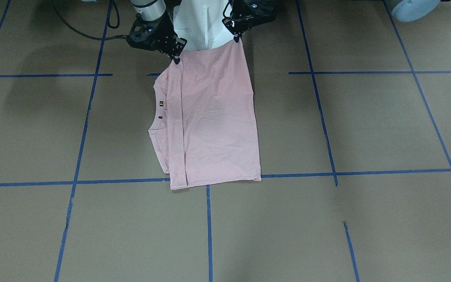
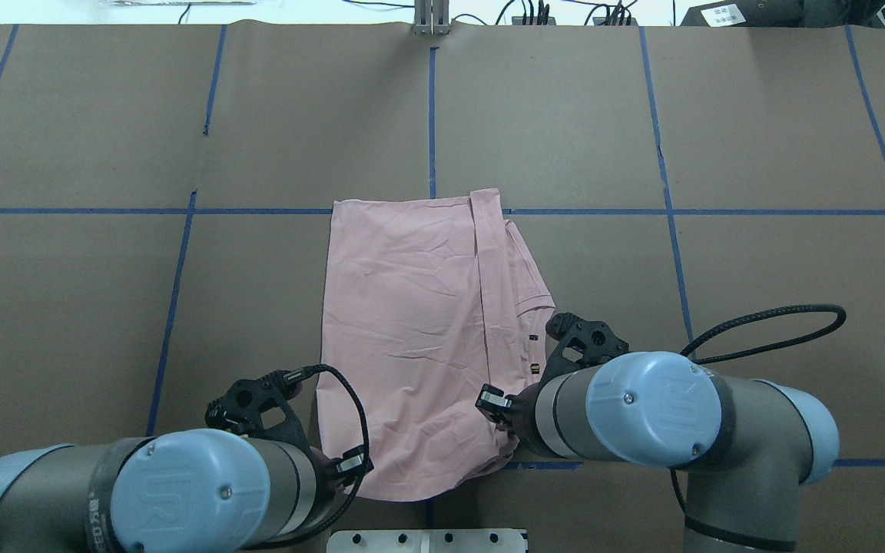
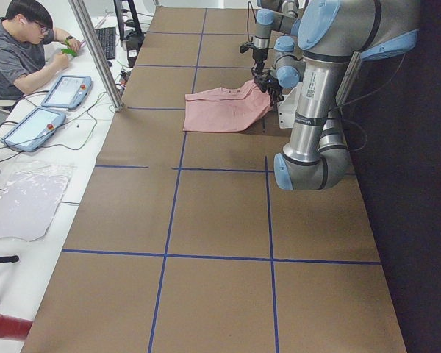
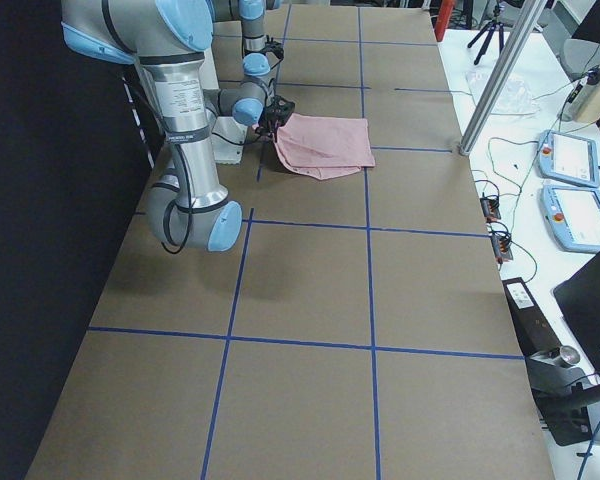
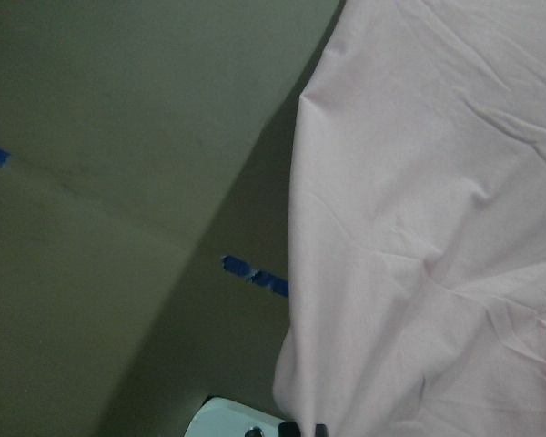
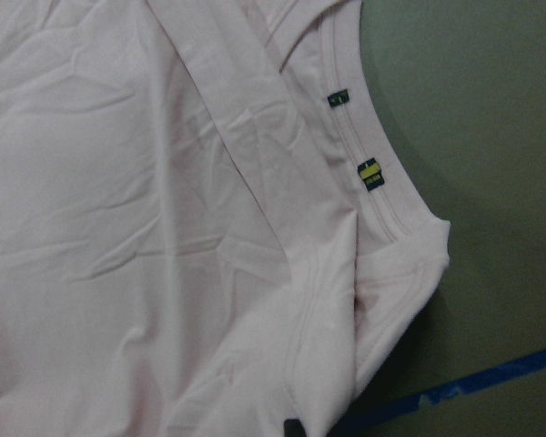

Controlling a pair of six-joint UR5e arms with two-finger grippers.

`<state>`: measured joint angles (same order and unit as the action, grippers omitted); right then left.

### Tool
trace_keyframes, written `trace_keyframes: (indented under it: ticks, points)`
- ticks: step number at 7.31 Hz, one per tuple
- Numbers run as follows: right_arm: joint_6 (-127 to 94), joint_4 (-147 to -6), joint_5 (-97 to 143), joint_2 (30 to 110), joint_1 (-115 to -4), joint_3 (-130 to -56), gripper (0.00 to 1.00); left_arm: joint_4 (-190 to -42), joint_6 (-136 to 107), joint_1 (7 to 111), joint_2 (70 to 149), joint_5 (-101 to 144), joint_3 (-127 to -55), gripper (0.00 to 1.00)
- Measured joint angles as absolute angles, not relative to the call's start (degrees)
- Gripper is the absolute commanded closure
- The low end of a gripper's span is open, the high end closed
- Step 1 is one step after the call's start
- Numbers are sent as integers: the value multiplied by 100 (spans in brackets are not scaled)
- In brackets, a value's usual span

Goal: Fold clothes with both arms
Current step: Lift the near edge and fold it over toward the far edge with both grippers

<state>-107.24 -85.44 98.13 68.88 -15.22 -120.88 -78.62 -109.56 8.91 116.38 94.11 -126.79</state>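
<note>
The pale pink T-shirt [image 1: 213, 125] lies folded on the brown table, plain side up, so its print is hidden. Its ribbed collar [image 1: 158, 105] with small tags faces the robot's right side and also shows in the right wrist view [image 6: 364, 173]. My left gripper [image 1: 236, 38] is shut on the corner of the shirt nearest the robot and holds it lifted. My right gripper [image 1: 176, 59] is shut on the other near corner, by the shoulder, and holds it slightly raised. The far edge rests on the table. In the overhead view, the shirt [image 2: 404, 322] hangs between both arms.
The white pedestal base [image 1: 204, 23] stands right behind the lifted edge. Blue tape lines [image 1: 327, 137] cross the table. A black cable [image 2: 765, 330] loops by the right arm. An operator [image 3: 22, 51] sits with tablets [image 3: 66, 92] beyond the far edge, next to a metal post [image 3: 95, 51].
</note>
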Motion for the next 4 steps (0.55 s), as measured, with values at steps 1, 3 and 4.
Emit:
trace_keyframes:
  ticks: [1,3,4]
  points:
    - [-10708,-8530,9789,6849,-1719,-12023,100,-7878,-10627,1180,11668,9402,-12569,100]
    - [-10582,-8513,9780,6720,-2065,-11769,100,-8076,-10059,1685,11709,9413,-12154,100]
    - [-10530,-8510,9778,6625,-2188,-11641,100,-8247,-9953,1831,11731,9420,-12012,100]
